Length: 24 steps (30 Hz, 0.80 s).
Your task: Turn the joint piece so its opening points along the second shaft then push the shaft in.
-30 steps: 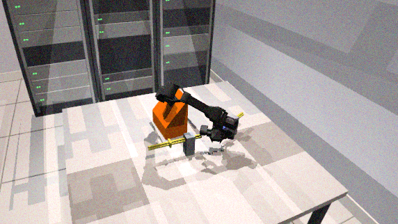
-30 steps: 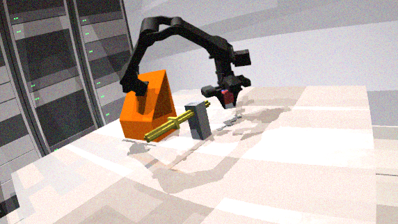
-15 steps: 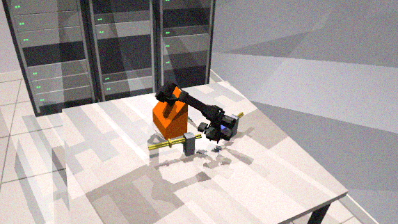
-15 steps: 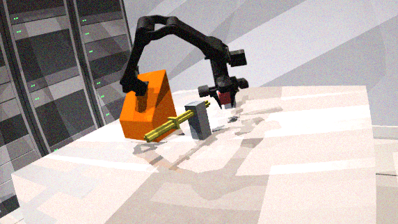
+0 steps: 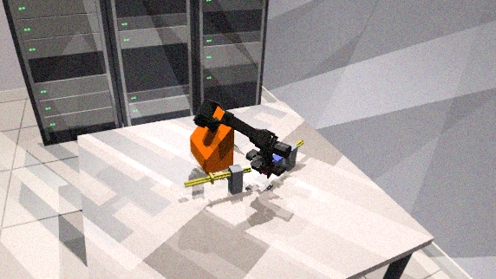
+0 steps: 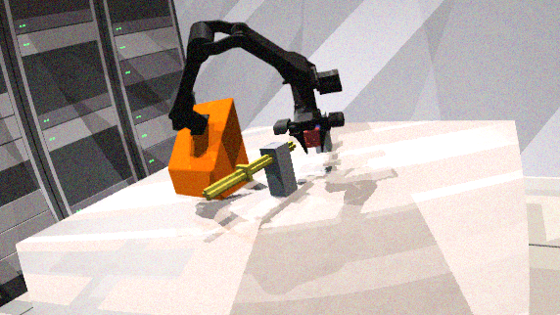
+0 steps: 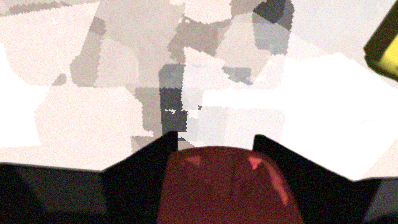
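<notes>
1. Gripper: black parallel-jaw gripper [image 5: 266, 171] [image 6: 313, 147] [image 7: 215, 140], fingers partway apart, clamped on the dark red, square-looking joint piece [image 6: 311, 137] [image 7: 227, 187]. Grip looks about centred in the wrist view.
2. Joint piece: up off the table, between the two grey blocks. A small blue part [image 5: 277, 158] shows beside the gripper, maybe part of the hinge. Opening direction: can't tell.
3. Far side: upright grey block [image 5: 291, 158] with a yellow ribbed shaft end [image 5: 299, 143] poking out behind; likely the fixed one.
4. Near side: second upright grey block [image 5: 235, 179] [image 6: 280, 168], second yellow ribbed shaft [image 5: 199, 179] [image 6: 225, 183] through it, tip short of the joint piece. Small yellow collar [image 5: 212, 177] [image 6: 244, 171] on its outer part.
5. Step, my read: turning the joint on its hinges, alignment unconfirmed. Push not done.
6. Handling guess: joint piece rigid, light, smooth-faced; swings only about its hinges, so follow the arc, no straight tugging. Hold opposite side faces, keep fingers out of the opening. Could slip if the wrist twists off the faces.
7. Shaft guess: stiff, slides lengthwise only. Take it by the outer part near the collar, push along its axis; skewed push may bind in the block.
</notes>
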Each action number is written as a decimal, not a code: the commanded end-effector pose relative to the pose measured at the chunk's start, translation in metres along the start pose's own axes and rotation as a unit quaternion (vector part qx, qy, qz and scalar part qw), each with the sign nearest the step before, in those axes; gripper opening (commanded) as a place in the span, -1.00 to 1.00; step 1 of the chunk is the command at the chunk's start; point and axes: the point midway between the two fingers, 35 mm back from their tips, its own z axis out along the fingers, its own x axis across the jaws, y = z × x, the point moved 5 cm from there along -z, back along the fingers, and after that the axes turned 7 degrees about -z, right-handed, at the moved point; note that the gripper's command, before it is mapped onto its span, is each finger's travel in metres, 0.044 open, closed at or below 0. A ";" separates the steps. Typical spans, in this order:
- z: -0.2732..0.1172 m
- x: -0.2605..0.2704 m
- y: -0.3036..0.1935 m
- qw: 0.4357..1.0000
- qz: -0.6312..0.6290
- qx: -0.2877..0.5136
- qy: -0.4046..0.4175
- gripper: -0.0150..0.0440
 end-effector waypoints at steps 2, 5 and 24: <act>-0.001 -0.004 -0.001 0.999 0.044 -0.009 0.001 -0.49; -0.001 -0.006 -0.002 0.997 0.070 -0.014 0.000 -0.49; -0.004 -0.018 -0.011 0.973 0.225 -0.048 -0.014 -0.49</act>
